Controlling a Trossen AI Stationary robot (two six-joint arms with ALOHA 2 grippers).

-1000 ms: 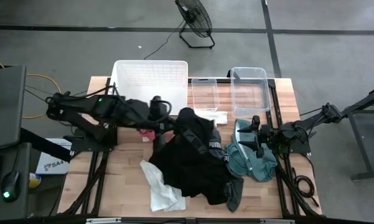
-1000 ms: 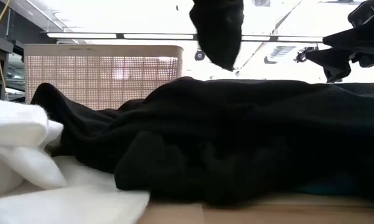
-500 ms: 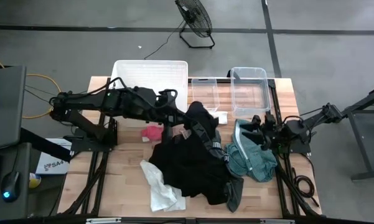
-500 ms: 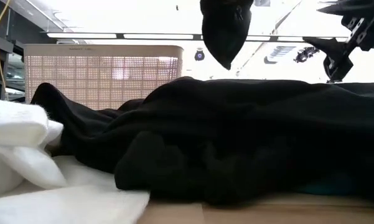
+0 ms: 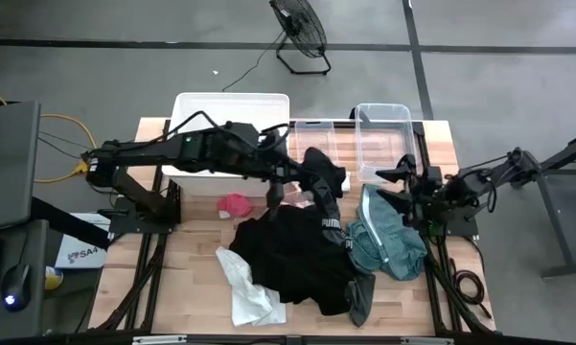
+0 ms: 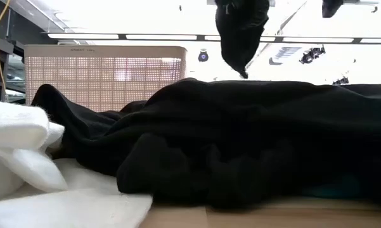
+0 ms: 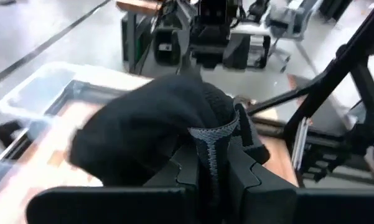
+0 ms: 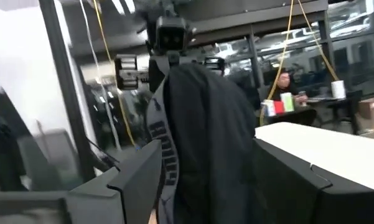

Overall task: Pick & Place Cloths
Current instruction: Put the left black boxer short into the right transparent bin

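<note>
- Left gripper [image 5: 297, 172] clenched on a black Puma garment [image 5: 318, 182], lifted above the table's far middle, hem trailing onto the cloth heap [image 5: 292, 254].
- Lift higher until the hem clears, else the heap drags along.
- Keep it over the table's far middle, a little to the right, for the right gripper to take hold.
- Right gripper [image 5: 409, 184] spread and empty, above the teal-green cloth [image 5: 388, 240] at right.
</note>
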